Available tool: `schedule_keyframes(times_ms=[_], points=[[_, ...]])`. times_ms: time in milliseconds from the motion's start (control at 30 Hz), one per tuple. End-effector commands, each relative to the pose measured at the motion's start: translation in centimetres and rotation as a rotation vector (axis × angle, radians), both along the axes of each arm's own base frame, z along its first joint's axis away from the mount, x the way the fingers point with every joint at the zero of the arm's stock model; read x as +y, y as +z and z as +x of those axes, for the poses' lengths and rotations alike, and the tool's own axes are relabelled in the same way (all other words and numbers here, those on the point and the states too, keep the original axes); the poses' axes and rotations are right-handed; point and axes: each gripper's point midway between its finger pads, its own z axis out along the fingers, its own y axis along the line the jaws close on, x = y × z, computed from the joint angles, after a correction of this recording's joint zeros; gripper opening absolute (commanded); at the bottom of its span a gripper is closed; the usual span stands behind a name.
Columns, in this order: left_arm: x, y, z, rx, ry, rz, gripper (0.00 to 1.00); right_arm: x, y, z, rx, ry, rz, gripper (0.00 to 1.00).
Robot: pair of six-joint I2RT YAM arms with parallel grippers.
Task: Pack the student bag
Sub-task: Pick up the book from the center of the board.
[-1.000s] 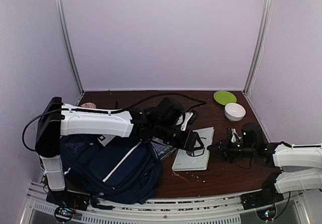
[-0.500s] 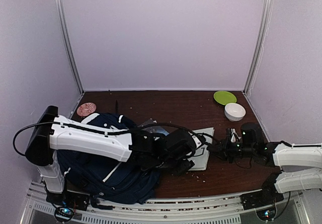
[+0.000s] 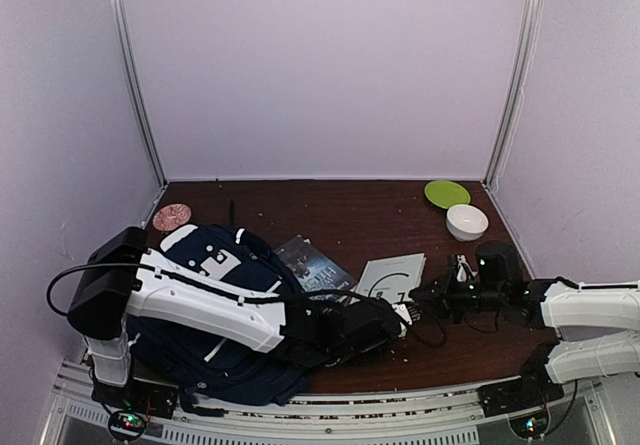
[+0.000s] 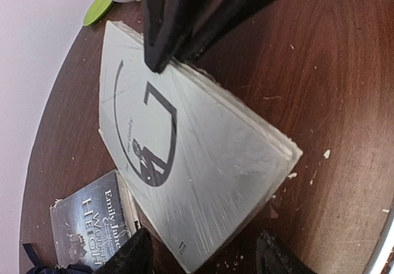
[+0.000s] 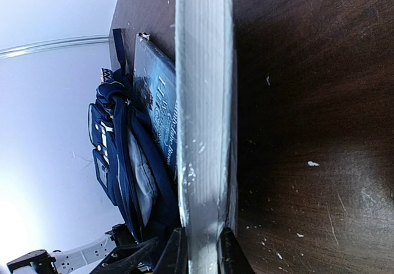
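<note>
Two grippers on one white book (image 4: 184, 145). The right gripper (image 5: 200, 257) is clamped on its edge. The right wrist view shows only the page block edge-on, while the left wrist view shows the cover and that edge lifted off the table (image 3: 330, 205). The left gripper (image 4: 203, 258) has its jaws spread, straddling the book's near corner; the top view can't resolve this. The dark paperback (image 3: 312, 262) lies just left of the book, and the student bag (image 3: 215, 265) is further left.

Navy student bag (image 3: 213, 251) left of pale book (image 3: 391, 276)
</note>
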Motion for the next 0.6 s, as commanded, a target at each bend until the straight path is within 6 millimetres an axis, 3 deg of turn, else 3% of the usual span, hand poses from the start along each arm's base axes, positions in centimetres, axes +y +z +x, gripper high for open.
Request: schedule_keyframes(times_ms=[0,267,567], points=[[-1.0,0.4,-0.1,-0.084,-0.039,-0.030,0.98,1.8,5.1,1.3,-0.118,0.019,0.124,0.00],[-1.9,-0.9,0.4,-0.129,-0.035,-0.007,0.98,2.4,5.8,1.1,-0.110,0.026,0.156,0.00],[-2.6,-0.4,2.3,-0.246,0.045,-0.011,0.97,2.8,6.3,0.7,-0.105,0.028,0.177,0.00]])
